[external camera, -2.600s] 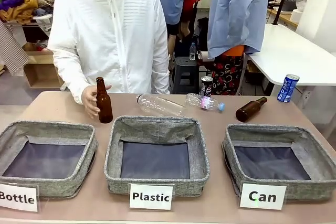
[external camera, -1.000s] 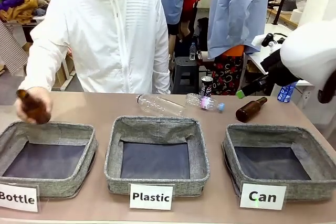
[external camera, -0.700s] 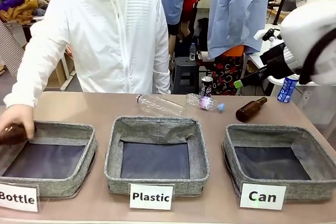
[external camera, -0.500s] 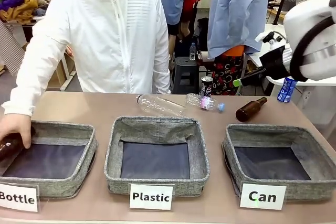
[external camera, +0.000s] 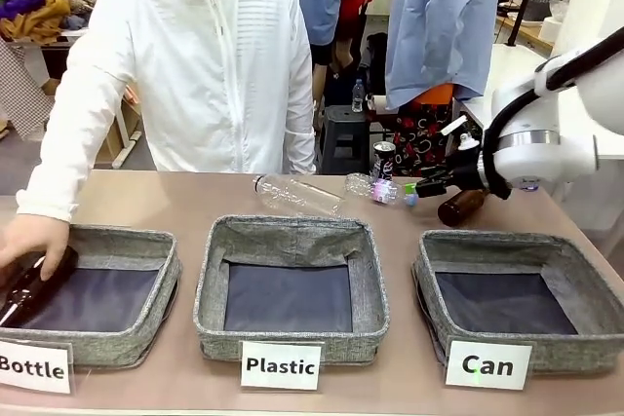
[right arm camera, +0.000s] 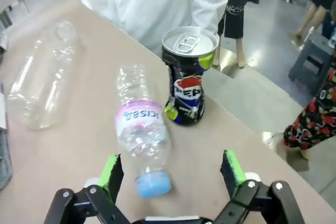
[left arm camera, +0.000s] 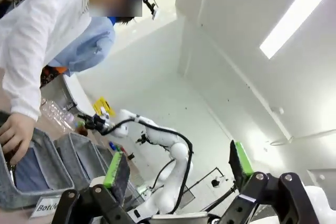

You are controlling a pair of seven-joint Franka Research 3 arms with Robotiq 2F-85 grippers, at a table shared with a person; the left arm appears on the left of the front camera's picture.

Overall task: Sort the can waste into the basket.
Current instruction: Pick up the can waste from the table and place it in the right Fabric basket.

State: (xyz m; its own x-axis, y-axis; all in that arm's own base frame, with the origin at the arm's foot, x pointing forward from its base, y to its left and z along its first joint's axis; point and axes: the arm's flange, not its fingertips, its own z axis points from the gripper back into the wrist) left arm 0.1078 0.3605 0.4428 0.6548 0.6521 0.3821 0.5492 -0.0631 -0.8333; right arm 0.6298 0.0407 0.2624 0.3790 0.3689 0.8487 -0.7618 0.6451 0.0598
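Basket marked "Can" [external camera: 570, 350] at 4 o'clock on the table [external camera: 146, 204]. Right gripper [external camera: 419, 186] jaws spread, holding nothing, above the far edge. Left gripper [left arm camera: 178, 163] also spread. Black Pepsi can [right arm camera: 190, 74] upright at right gripper's 12 o'clock, apart, just beyond a small plastic bottle [right arm camera: 142, 129].

We note large clear plastic bottle [external camera: 297, 195] lying on side at far part of tan worktop [external camera: 127, 197], behind grey fabric basket carded "Plastic" [external camera: 292, 231], whose dark lining shows. Just right of it lies small clear plastic bottle with pink label and blue cap [external camera: 380, 190], cap pointing right. Farther right we see brown glass bottle [external camera: 460, 209] on its side. Second brown glass bottle [external camera: 21, 294] lies tilted at left edge of grey fabric basket carded "Bottle" [external camera: 117, 237].
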